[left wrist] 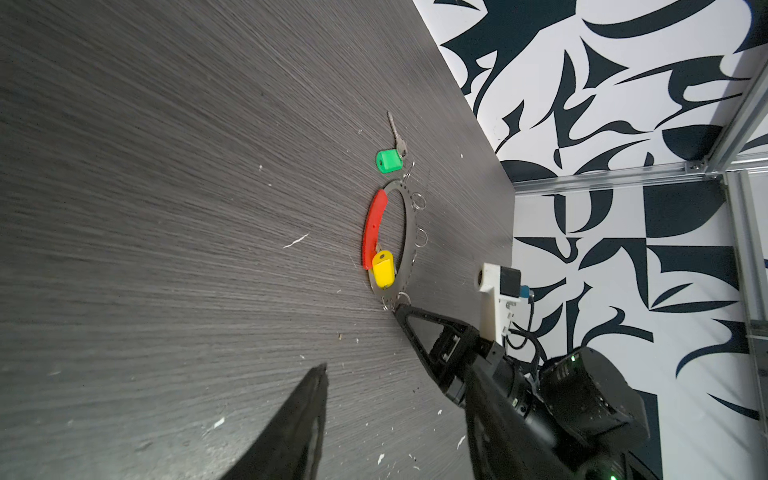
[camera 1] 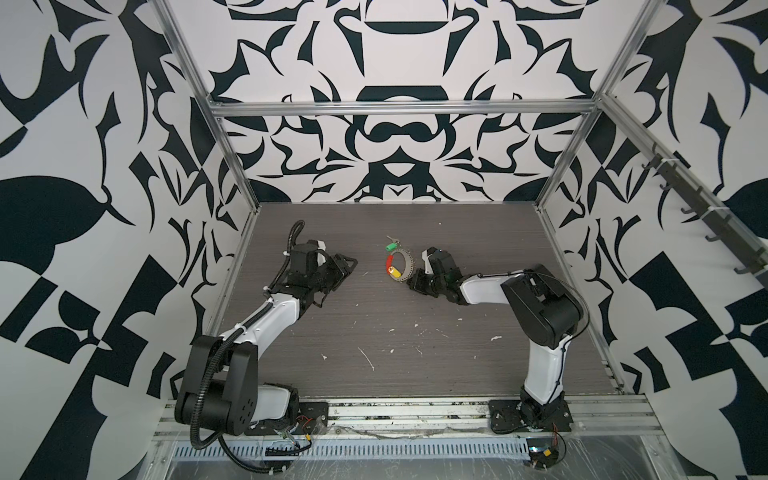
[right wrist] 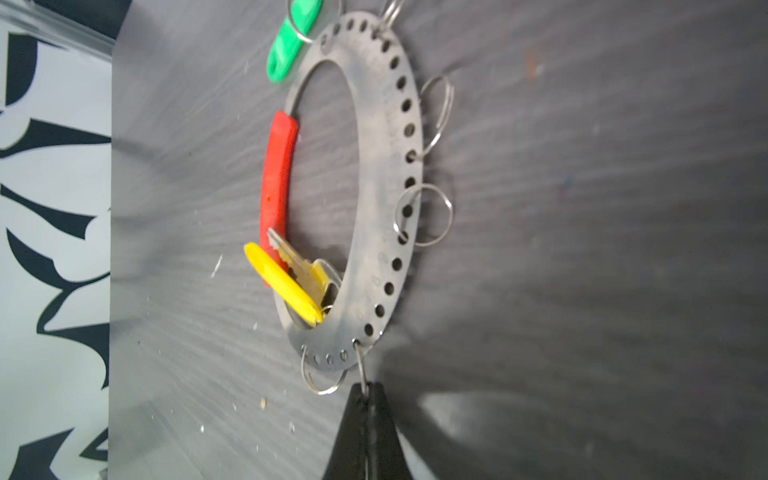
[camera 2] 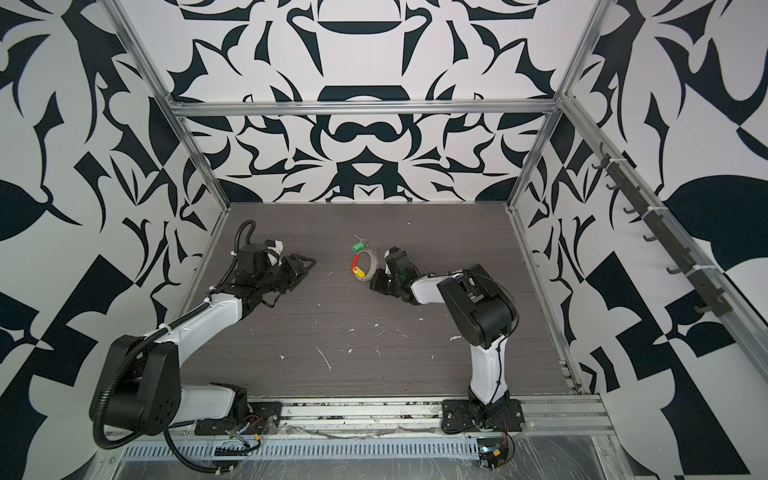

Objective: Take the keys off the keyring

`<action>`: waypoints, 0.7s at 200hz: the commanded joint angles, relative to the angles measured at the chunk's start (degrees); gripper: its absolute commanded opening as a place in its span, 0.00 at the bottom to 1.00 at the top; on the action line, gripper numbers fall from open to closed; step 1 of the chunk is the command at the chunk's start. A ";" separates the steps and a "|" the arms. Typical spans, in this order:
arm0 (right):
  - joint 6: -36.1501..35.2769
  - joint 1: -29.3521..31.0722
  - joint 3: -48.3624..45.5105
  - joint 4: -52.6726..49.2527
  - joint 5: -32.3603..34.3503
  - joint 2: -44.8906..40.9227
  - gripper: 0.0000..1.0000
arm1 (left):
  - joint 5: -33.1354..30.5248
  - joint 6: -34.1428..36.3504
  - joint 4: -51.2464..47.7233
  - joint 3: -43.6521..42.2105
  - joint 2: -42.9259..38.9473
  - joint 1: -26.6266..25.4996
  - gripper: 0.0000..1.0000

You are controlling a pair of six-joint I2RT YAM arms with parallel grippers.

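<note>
Reaching low over the desk (right wrist: 582, 208), right fingers (right wrist: 368, 399) clamp a wire loop (right wrist: 362, 365) on the keyring (right wrist: 374, 166) just ahead; left fingers (camera 1: 348, 266) open, well apart.

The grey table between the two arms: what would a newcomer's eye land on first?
The bright bits mid-table stand out: a green-capped key, a yellow-capped key and a curved red strip, gathered at a perforated metal keyring. The right arm's fingers are pinched shut on a small wire loop threaded through the keyring's edge. Bold black-and-white patterned walls surround it all.
</note>
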 commanded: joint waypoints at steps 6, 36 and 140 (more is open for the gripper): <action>-0.42 3.81 -5.32 -0.58 3.49 -4.86 0.00 | 0.62 -0.19 1.04 -0.84 -1.20 -0.43 0.57; 0.15 9.01 -12.10 -0.56 7.70 -10.27 0.00 | -1.25 1.32 -0.71 -0.25 -1.34 -2.45 0.59; -5.19 20.58 -25.21 -4.33 19.26 -32.52 0.35 | -7.00 12.26 -10.46 11.12 9.66 -15.70 0.54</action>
